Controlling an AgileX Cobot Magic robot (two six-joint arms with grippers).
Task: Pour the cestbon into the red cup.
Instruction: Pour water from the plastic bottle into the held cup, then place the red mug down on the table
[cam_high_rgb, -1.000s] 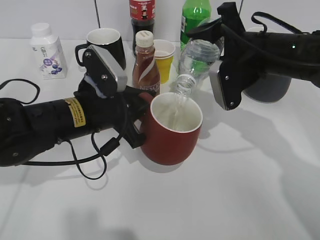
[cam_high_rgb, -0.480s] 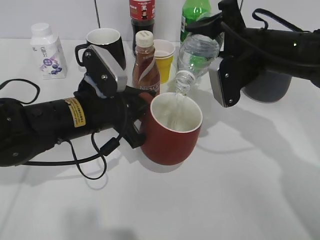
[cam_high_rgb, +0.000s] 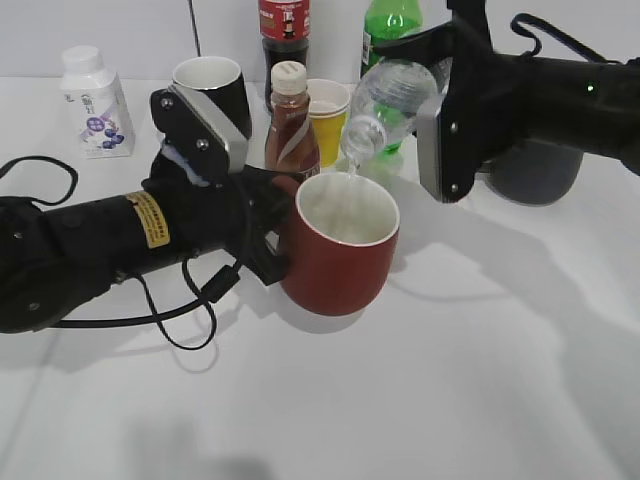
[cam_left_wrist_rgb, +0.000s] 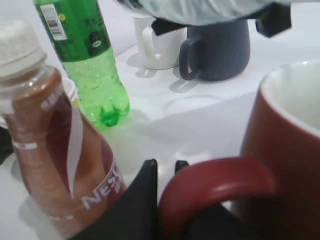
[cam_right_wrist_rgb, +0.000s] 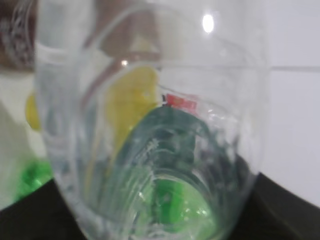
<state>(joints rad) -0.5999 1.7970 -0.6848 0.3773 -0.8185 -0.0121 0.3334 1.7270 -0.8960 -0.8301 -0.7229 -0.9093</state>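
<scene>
Seen from the exterior camera, the right gripper (cam_high_rgb: 432, 75) clamps the clear ribbed plastic water bottle (cam_high_rgb: 392, 98), tipped mouth-down just above the rim of the dark red ceramic mug (cam_high_rgb: 338, 255) with a white inside, a thin stream running into it. The left gripper (cam_high_rgb: 278, 225) grips the mug's loop handle above the white table (cam_high_rgb: 480, 380). Behind stand a brown Nescafe bottle (cam_high_rgb: 291, 125), a small yellow paper cup (cam_high_rgb: 327, 112), a black mug (cam_high_rgb: 208, 90) and a tall green soda bottle (cam_high_rgb: 390, 30).

From the left wrist, dark fingers (cam_left_wrist_rgb: 142, 200) close on the red handle (cam_left_wrist_rgb: 215, 182), with the brown bottle just beside them.

From the right wrist, the water bottle's clear body (cam_right_wrist_rgb: 150, 125) fills the frame; the gripper's own fingers show dark at the bottom corners.
</scene>
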